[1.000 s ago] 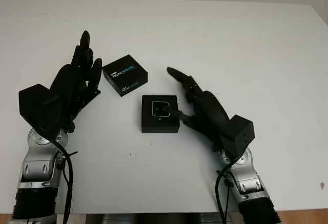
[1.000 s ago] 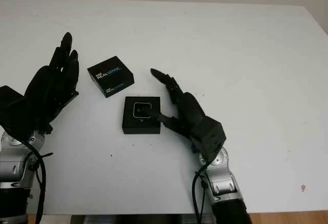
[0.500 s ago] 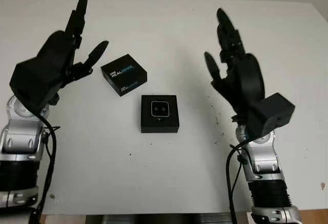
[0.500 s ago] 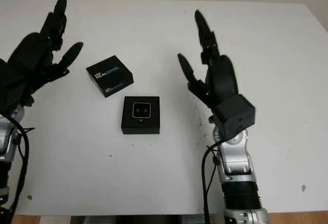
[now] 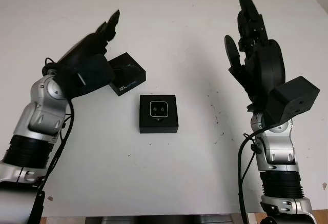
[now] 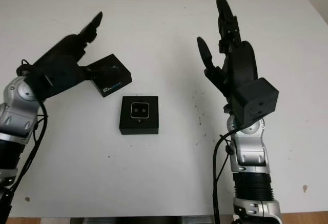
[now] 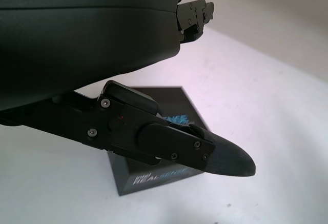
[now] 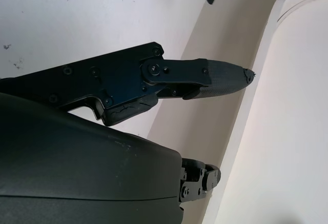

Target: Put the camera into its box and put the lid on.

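Camera seated in its open box (image 5: 159, 113), lid (image 5: 126, 75) lying beside it on the table (image 5: 179, 24).
The left robot hand (image 5: 89, 62) hovers open over the lid; the right robot hand (image 5: 256, 60), also released, is raised well apart from the box.

— Where does the box (image 5: 159, 113) sit?

— Near the middle of the table (image 5: 169, 183), a little toward its near edge, with the camera (image 5: 159, 109) lying in it.

— And the lid (image 5: 127, 74)?

— Behind the box and to its left, close by but apart from it, resting on the table.

— The hands?

— The left hand (image 5: 88, 62) is open and sits over the lid's left side (part of the lid is hidden behind it). The right hand (image 5: 254, 59) is open, raised above the right half of the table, well apart from the box.
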`<state>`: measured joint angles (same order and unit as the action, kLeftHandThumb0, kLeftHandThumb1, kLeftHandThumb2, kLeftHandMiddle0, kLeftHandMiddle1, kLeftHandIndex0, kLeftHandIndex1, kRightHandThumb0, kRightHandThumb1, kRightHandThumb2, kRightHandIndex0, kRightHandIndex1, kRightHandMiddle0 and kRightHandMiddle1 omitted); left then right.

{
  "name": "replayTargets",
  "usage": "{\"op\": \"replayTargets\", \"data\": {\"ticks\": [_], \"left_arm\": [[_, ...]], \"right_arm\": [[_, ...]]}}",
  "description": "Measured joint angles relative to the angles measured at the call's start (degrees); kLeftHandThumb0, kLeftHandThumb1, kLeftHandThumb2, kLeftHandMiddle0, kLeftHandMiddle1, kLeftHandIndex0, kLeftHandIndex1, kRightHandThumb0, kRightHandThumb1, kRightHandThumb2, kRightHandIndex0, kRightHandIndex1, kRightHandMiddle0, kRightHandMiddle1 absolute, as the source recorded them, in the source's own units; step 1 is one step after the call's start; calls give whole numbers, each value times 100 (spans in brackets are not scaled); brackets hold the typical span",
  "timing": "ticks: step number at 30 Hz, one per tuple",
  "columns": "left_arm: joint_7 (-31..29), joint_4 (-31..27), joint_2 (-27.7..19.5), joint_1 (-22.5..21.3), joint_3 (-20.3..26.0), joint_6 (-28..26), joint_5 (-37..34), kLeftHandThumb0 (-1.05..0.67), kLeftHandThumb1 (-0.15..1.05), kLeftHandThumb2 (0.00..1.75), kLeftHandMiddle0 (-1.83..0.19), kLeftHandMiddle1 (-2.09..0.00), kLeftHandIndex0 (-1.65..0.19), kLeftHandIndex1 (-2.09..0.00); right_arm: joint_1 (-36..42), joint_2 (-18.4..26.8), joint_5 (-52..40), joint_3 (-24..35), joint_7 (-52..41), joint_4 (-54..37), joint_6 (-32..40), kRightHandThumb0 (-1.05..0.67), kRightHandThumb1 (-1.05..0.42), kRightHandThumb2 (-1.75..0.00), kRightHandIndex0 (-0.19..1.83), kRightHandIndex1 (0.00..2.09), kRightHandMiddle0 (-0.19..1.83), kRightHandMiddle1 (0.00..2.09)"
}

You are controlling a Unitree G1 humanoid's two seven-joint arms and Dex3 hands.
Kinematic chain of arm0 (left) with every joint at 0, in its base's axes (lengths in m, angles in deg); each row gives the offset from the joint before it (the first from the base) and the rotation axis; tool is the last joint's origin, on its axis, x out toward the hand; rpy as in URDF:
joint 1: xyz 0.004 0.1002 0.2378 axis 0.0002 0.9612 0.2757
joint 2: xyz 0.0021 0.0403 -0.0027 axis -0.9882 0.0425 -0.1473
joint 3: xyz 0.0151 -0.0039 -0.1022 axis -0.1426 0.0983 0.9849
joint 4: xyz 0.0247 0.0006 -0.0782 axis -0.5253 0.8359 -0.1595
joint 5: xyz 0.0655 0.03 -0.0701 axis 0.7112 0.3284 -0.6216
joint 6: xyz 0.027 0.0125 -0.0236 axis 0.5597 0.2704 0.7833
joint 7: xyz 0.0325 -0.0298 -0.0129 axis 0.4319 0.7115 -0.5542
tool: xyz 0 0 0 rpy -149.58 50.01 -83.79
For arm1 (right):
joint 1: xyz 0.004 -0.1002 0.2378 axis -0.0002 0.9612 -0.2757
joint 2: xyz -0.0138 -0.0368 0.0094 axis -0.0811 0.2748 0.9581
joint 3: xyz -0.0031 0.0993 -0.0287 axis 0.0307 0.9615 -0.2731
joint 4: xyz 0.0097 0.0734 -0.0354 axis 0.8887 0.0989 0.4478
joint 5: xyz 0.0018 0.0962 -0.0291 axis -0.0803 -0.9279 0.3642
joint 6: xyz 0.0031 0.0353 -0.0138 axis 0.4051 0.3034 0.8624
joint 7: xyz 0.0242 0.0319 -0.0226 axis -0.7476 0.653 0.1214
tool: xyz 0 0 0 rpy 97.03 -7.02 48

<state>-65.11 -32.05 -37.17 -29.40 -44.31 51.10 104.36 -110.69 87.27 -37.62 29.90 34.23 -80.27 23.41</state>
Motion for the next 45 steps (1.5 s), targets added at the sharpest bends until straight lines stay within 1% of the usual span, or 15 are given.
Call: {"op": "replayTargets", "data": {"ticks": [16, 22, 28, 29, 30, 31, 32, 33, 34, 35, 36, 38, 39, 43, 45], "left_arm": [[1086, 671, 141, 35, -767, 137, 1556, -99, 105, 14, 19, 0, 19, 0], [1461, 945, 143, 33, -847, 321, 1767, -86, 100, 6, 16, -5, 17, -3], [1696, 1079, 295, 25, -749, 470, 1489, -71, 93, 5, -20, -16, -2, -12], [1702, 1095, 313, 15, -721, 490, 1437, -68, 92, 5, -5, -85, -14, -21], [1702, 1114, 328, 5, -699, 504, 1398, -66, 92, 5, 4, -130, -17, -25], [1702, 1129, 335, 0, -689, 521, 1374, -63, 91, 5, 9, -169, -23, -30], [1705, 1143, 337, -2, -686, 553, 1366, -62, 91, 5, 10, -183, -25, -32], [1711, 1159, 341, -2, -683, 588, 1350, -60, 91, 5, 8, -190, -30, -35], [1737, 1174, 349, -11, -656, 628, 1290, -57, 92, 5, 9, -199, -28, -64], [1749, 1189, 359, -31, -624, 654, 1240, -55, 95, 6, 0, -164, -18, -88], [1757, 1202, 370, -50, -596, 671, 1196, -54, 97, 6, -5, -150, -15, -96], [1798, 1234, 400, -63, -565, 689, 1155, -51, 101, 6, -23, -121, -17, -91], [1808, 1238, 409, -63, -562, 691, 1154, -50, 103, 6, -26, -121, -19, -89], [1759, 1256, 414, -76, -558, 701, 1109, -40, 105, 14, -18, -186, -23, -119], [1736, 1300, 412, -117, -558, 712, 1107, -38, 105, 19, -24, -205, -20, -136]], "right_arm": [[-30, 21, 25, -2, -2, 63, 27, -74, -105, -39, -6, 5, -3, 14], [-21, 21, -16, -8, -74, 100, -94, -72, -105, -39, -6, 5, -2, 13], [6, 24, 14, -14, -100, 163, -208, -73, -105, -38, -5, 6, -1, 13], [14, 24, 30, -14, -81, 163, -208, -74, -105, -38, -5, 6, -1, 13], [21, 24, 48, -14, -56, 162, -207, -74, -105, -37, -5, 6, -1, 13], [30, 24, 66, -13, -40, 162, -207, -75, -105, -37, -5, 6, -1, 13], [41, 24, 75, -13, -26, 161, -207, -75, -105, -36, -4, 6, -1, 13], [52, 24, 95, -14, -1, 161, -207, -76, -105, -36, -4, 6, 0, 13], [60, 24, 132, -14, 17, 161, -207, -76, -105, -36, -3, 7, 0, 13], [66, 24, 160, -14, 38, 161, -207, -76, -105, -34, -3, 7, 0, 13], [71, 24, 178, -14, 58, 161, -207, -76, -105, -34, -2, 7, 0, 13], [83, 24, 187, -14, 83, 160, -207, -76, -105, -32, -3, 6, 0, 13], [88, 24, 183, -13, 86, 160, -207, -75, -105, -32, -4, 6, -1, 12], [122, 23, 170, -13, 94, 155, -205, -74, -105, -31, -5, 5, 0, 12], [153, 23, 170, -13, 108, 147, -187, -74, -105, -30, -4, 6, 0, 12]]}}
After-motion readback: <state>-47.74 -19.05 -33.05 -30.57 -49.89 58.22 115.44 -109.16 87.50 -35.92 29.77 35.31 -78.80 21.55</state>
